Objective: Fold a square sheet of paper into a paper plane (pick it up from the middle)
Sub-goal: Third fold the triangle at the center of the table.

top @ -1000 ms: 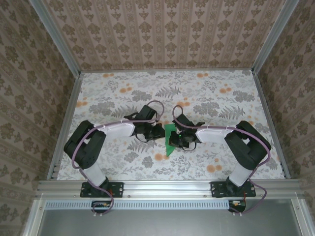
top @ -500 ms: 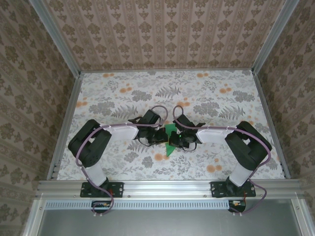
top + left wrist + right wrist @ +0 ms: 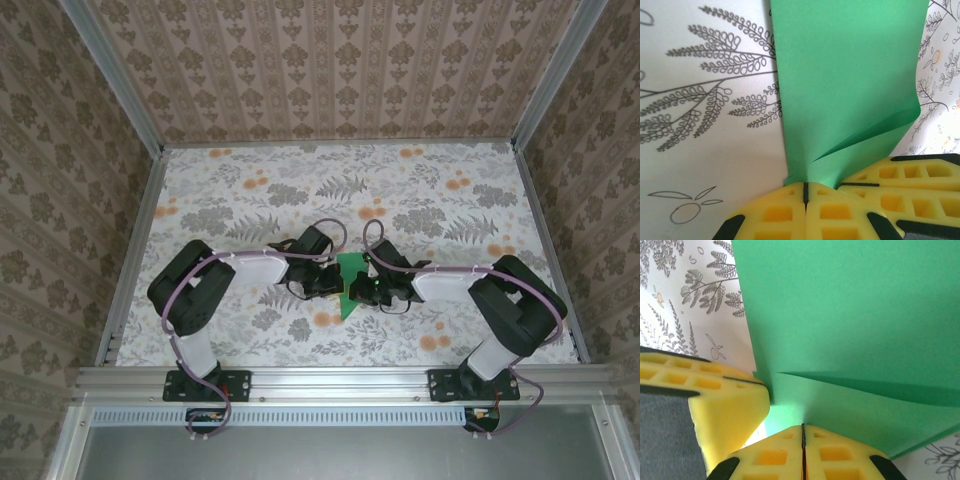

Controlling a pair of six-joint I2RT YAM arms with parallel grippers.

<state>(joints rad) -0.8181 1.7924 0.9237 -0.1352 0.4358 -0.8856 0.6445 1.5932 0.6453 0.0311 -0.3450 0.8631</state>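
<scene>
Paper [image 3: 850, 75], part-folded, lies on the counter [image 3: 250, 170]. My left claw [image 3: 804, 192] has just slid in and clamped its edge. My right claw [image 3: 802, 432] is opening, so creasing can start.

Paper [image 3: 850, 75]: plain bright green, no print. Table cover [image 3: 250, 190]: white with grey fern and leaf prints, orange blossom spots. Walls [image 3: 340, 70]: beige, brown damask motifs in stripes. Left gripper [image 3: 805, 192] and right gripper [image 3: 802, 432]: yellow with a grid of square pockets, black trim. Arms [image 3: 250, 265]: black and white. Cables [image 3: 160, 310]: purple. Frame [image 3: 340, 382]: silver.
</scene>
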